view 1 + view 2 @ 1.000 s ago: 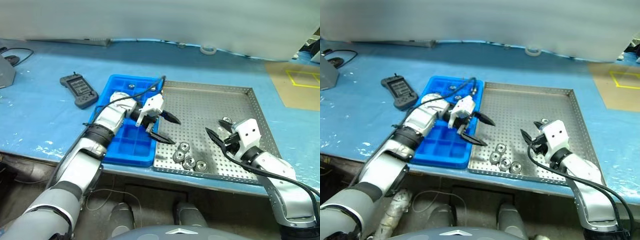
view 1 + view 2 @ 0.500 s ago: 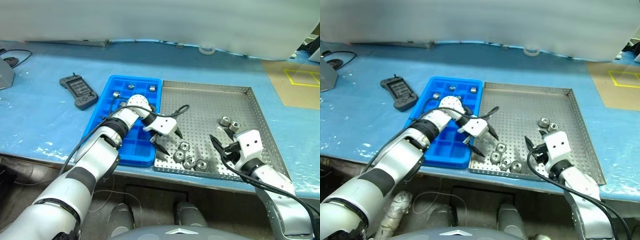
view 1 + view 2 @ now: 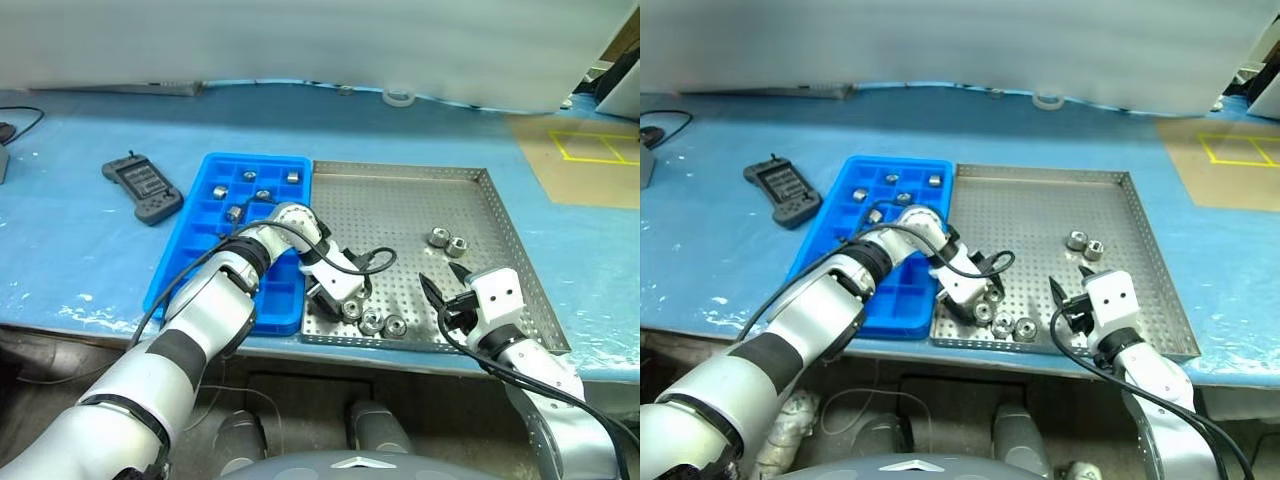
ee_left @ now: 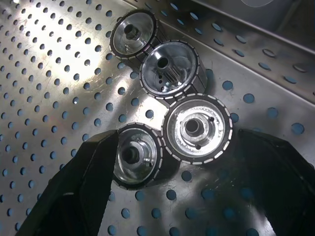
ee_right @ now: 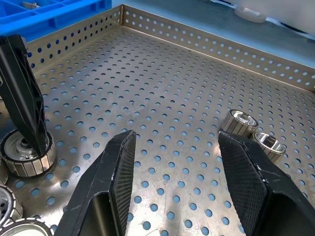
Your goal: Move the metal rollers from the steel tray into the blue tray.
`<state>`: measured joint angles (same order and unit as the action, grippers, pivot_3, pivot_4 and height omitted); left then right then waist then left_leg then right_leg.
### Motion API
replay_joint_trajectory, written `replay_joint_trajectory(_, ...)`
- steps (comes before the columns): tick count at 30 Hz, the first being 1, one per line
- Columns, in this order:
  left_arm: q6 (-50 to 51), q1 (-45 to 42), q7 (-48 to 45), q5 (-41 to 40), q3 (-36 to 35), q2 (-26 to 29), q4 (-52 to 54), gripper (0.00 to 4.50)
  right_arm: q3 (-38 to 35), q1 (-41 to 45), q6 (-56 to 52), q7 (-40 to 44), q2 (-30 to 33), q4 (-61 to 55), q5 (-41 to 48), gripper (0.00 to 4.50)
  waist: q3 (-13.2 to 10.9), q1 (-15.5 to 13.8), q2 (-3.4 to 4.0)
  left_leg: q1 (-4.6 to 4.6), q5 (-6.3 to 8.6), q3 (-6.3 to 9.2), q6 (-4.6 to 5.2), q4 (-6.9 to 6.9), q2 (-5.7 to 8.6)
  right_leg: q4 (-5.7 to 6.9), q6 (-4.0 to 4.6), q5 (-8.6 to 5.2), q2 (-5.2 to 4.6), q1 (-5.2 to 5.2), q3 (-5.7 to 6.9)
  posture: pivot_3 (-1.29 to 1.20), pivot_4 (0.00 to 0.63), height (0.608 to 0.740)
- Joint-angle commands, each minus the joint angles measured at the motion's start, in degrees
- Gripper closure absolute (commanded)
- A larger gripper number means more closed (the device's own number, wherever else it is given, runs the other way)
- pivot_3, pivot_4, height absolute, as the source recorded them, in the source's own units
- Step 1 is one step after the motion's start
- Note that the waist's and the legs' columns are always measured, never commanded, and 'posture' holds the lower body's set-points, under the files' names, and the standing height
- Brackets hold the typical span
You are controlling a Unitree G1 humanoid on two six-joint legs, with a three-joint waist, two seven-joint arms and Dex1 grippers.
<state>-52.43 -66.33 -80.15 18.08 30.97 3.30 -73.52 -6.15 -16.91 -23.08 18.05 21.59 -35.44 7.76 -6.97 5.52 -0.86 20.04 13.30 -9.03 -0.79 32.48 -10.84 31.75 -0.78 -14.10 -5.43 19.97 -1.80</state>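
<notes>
The left gripper point(image 4: 172, 162) points down into the cluster of rollers point(image 3: 372, 321) at the steel tray's point(image 3: 400, 175) near edge, fingers spread wide and empty, straddling two rollers lying hole-up. It is much the nearer arm. The right gripper point(image 5: 179, 172) hovers half-spread, empty, facing two rollers point(image 3: 448, 240) further back. Several rollers already sit in the blue tray point(image 3: 180, 270) at the steel tray's left edge.

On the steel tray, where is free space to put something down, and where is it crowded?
The steel tray is bare over its far half and middle, between the blue tray and the roller pair. It is crowded at the near edge: four metal rollers cluster under the open left gripper, with the right gripper beside.
</notes>
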Motion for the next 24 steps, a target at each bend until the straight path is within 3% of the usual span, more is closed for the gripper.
replay_joint_trajectory(1, -0.22, -1.73, 1.09, 1.40, -0.30, -0.29, -0.32, 0.42, 0.06, -1.97, 3.05, -0.61, -0.84, -0.08, -1.07, 1.69, 0.00, 0.23, 0.00, 0.00, 0.01, -0.01, 0.03, 0.00, -0.01, 0.00, 0.00, 0.00, 0.00, 0.00, 0.00, -0.58, 0.150, 0.740)
replay_joint_trajectory(16, -0.44, -1.05, 0.78, 2.82, -0.92, 0.55, -0.85, 0.42, 1.09, -4.18, 3.92, -1.87, -1.93, -1.61, -2.43, 1.69, 0.00, 3.45, 0.00, 0.00, 0.18, -0.10, 0.31, 0.21, 0.12, -0.05, 0.09, -0.05, -0.24, -0.03, 0.10, -0.58, 0.150, 0.740)
replay_joint_trajectory(19, 0.76, -1.33, 1.16, 3.17, -1.10, 0.76, -1.08, 0.99, 1.48, -4.47, 3.16, -2.29, -2.00, -2.75, -2.78, 1.66, 0.00, 3.92, 0.00, 0.02, 0.21, -0.10, 0.35, 0.22, 0.15, -0.08, 0.09, -0.05, -0.28, -0.04, 0.11, -0.59, 0.150, 0.740)
replay_joint_trajectory(22, 1.68, -1.15, 1.36, 2.99, -1.59, 0.71, -1.09, 1.86, 1.75, -4.28, 1.83, -2.75, -2.02, -3.95, -3.00, 1.66, 0.00, 4.59, 0.00, 0.02, 0.24, -0.09, 0.41, 0.26, 0.21, -0.09, 0.10, -0.06, -0.36, -0.10, 0.14, -0.59, 0.150, 0.740)
replay_joint_trajectory(24, 1.63, -1.08, 0.82, 3.20, -1.67, 1.06, -1.11, 2.08, 1.70, -3.70, 0.92, -2.88, -1.92, -4.21, -3.03, 1.66, 0.00, 5.02, 0.00, 0.00, 0.27, -0.09, 0.46, 0.29, 0.27, -0.11, 0.10, -0.06, -0.42, -0.15, 0.14, -0.59, 0.150, 0.740)
